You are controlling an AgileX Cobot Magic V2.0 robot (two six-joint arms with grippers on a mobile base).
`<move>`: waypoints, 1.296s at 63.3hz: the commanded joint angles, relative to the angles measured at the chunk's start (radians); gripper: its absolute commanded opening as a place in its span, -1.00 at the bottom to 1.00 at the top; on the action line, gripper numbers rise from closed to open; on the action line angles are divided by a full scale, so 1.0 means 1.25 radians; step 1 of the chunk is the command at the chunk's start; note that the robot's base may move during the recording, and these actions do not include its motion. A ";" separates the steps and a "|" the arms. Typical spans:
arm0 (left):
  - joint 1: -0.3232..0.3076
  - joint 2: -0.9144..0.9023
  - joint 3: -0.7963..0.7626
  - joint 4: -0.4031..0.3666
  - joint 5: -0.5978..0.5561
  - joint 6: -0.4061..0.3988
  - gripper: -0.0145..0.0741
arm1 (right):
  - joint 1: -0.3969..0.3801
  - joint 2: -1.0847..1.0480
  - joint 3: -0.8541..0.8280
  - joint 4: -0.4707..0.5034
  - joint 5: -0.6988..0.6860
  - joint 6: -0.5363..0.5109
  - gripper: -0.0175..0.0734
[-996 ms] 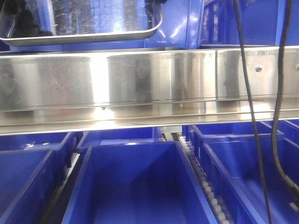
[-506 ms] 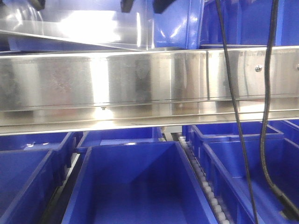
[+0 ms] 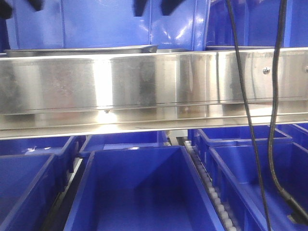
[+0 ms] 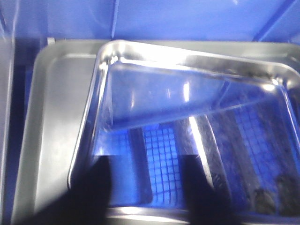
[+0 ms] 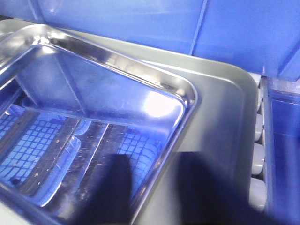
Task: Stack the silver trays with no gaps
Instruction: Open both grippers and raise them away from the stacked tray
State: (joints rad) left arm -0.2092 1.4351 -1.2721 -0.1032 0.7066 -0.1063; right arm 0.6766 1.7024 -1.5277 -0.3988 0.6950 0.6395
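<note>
An upper silver tray [image 4: 187,93] lies skewed inside a lower silver tray [image 4: 51,122], its left side angled across it. In the right wrist view the upper tray [image 5: 93,93] sits over the lower tray [image 5: 225,112], with a bare strip of the lower one showing to the right. My left gripper [image 4: 149,190] is open, its dark fingers [image 4: 96,192] above the upper tray's near end. My right gripper [image 5: 164,187] is open, its jaws on either side of the upper tray's right rim. In the front view only a tray rim [image 3: 82,49] shows above the rail, with fingertips [image 3: 139,6] above it.
A long shiny steel shelf rail [image 3: 154,86] crosses the front view. Blue bins [image 3: 139,192] stand below it and blue bin walls [image 5: 140,23] rise behind the trays. White rollers [image 5: 258,164] run to the right of the lower tray. Black cables [image 3: 276,120] hang at the right.
The upper tray came down from a raised, tilted position to rest behind the rail. The fingertips now stand above it, apart from its rim.
</note>
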 commanded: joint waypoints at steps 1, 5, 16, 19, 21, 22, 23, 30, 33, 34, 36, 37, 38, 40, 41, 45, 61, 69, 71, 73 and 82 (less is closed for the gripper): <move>-0.006 -0.026 -0.006 -0.008 0.002 0.002 -0.67 | 0.001 -0.029 -0.005 -0.014 -0.005 -0.003 -0.81; -0.006 -0.044 -0.006 -0.008 0.001 0.005 -0.66 | 0.001 -0.044 -0.005 -0.014 -0.005 -0.003 -0.77; -0.006 -0.115 -0.005 -0.008 -0.037 0.064 -0.66 | 0.004 -0.097 -0.005 -0.017 -0.018 -0.003 -0.77; -0.006 -0.143 0.002 -0.008 -0.060 0.070 -0.66 | 0.008 -0.114 -0.005 -0.024 -0.021 -0.003 -0.77; -0.006 -0.167 0.008 -0.008 -0.077 0.071 -0.66 | 0.011 -0.126 -0.005 -0.035 -0.021 -0.003 -0.77; -0.006 -0.177 0.014 -0.008 -0.091 0.073 -0.66 | 0.013 -0.131 -0.005 -0.041 -0.021 -0.003 -0.77; -0.006 -0.187 0.019 -0.008 -0.100 0.077 -0.66 | 0.015 -0.136 -0.005 -0.050 -0.021 -0.003 -0.77; -0.006 -0.278 0.067 -0.001 -0.169 0.085 -0.66 | 0.034 -0.177 -0.004 -0.094 -0.024 -0.003 -0.77; -0.006 -0.321 0.104 0.001 -0.213 0.085 -0.66 | 0.044 -0.195 -0.002 -0.112 -0.024 -0.003 -0.77; -0.006 -0.334 0.114 0.001 -0.223 0.085 -0.66 | 0.050 -0.201 0.003 -0.118 -0.024 -0.003 -0.77; -0.006 -0.366 0.139 0.001 -0.245 0.085 -0.66 | 0.056 -0.219 0.012 -0.130 -0.029 -0.003 -0.77; -0.006 -0.378 0.150 0.001 -0.252 0.085 -0.66 | 0.059 -0.226 0.018 -0.134 -0.033 -0.003 -0.77; -0.006 -0.391 0.161 0.001 -0.259 0.085 -0.66 | 0.064 -0.238 0.029 -0.139 -0.038 -0.003 -0.77; -0.006 -0.424 0.189 0.001 -0.272 0.085 -0.66 | 0.068 -0.255 0.048 -0.143 -0.050 -0.003 -0.77; -0.006 -0.437 0.201 0.001 -0.276 0.085 -0.66 | 0.068 -0.264 0.059 -0.144 -0.056 -0.003 -0.77; -0.006 -0.502 0.258 0.001 -0.299 0.085 -0.66 | 0.071 -0.316 0.125 -0.144 -0.090 -0.003 -0.77; -0.006 -0.779 0.480 0.026 -0.347 0.085 -0.66 | 0.071 -0.580 0.394 -0.182 -0.283 -0.003 -0.79; -0.006 -0.934 0.553 0.028 -0.347 0.085 -0.66 | 0.071 -0.708 0.462 -0.214 -0.284 -0.003 -0.79; -0.006 -0.972 0.568 0.028 -0.345 0.085 -0.66 | 0.071 -0.737 0.479 -0.222 -0.284 -0.003 -0.79; -0.006 -1.011 0.581 0.028 -0.344 0.085 -0.66 | 0.071 -0.763 0.496 -0.229 -0.280 -0.003 -0.79; -0.006 -1.143 0.614 0.032 -0.258 0.085 -0.66 | 0.071 -0.892 0.577 -0.231 -0.257 -0.003 -0.79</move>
State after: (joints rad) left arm -0.2092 0.0708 -0.5219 -0.0660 0.3304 0.0000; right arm 0.7633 0.6575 -0.8504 -0.6670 0.3715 0.6395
